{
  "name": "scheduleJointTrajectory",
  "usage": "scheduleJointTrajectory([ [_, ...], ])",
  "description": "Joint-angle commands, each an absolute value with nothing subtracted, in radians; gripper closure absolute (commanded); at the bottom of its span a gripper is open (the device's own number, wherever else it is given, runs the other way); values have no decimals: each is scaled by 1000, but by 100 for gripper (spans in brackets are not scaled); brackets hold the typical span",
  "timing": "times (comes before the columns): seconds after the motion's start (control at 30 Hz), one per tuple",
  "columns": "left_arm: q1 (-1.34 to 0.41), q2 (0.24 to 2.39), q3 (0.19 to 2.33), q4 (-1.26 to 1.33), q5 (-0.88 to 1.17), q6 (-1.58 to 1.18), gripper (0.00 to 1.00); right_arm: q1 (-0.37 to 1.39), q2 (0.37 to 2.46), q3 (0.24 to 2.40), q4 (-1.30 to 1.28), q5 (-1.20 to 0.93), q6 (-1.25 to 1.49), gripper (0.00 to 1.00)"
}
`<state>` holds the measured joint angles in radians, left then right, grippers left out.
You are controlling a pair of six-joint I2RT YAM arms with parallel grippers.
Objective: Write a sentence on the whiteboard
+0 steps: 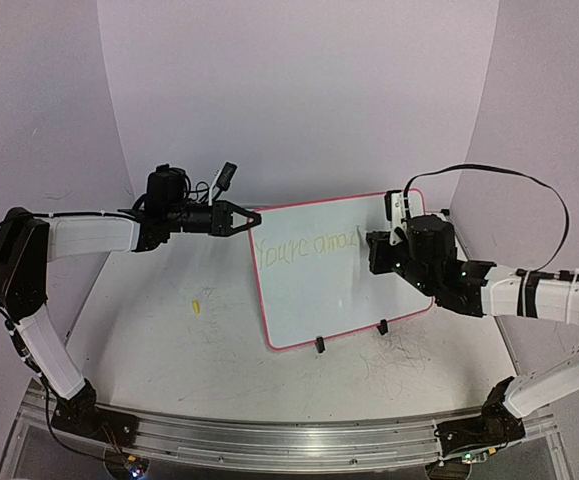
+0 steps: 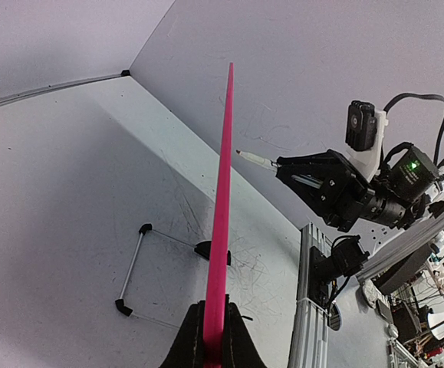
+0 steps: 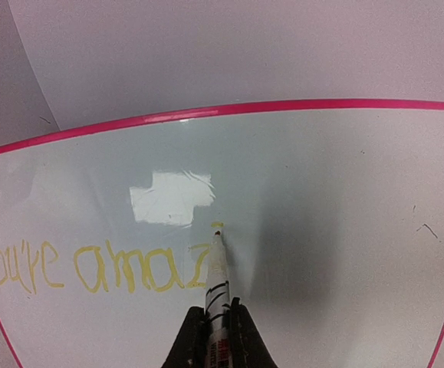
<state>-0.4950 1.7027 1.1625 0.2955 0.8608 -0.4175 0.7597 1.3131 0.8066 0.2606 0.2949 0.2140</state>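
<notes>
While the left claw (image 1: 255,218) clamps the whiteboard (image 1: 339,290) edge, right claw (image 3: 218,320) closed on marker (image 3: 218,268), tip at sentence (image 3: 91,270) end.

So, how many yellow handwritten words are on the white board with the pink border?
2: "You're" near the whiteboard's left edge, and the unfinished "amaz" just right of it.

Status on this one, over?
Left tool shut on whiteboard edge. Right tool shut on marker, tip at board. Sentence reads "You're amaz", unfinished. Nothing blocking.
</notes>
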Motion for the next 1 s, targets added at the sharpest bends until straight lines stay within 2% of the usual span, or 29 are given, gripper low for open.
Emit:
scheduleJointTrajectory([
  [0.0, -493, 1671, 1161, 267, 841, -405, 100, 755, 1337, 821, 281, 319, 207, 100],
  [0.97, -497, 1670, 1160, 267, 841, -405, 100, 770, 1296, 725, 218, 262, 292, 100],
])
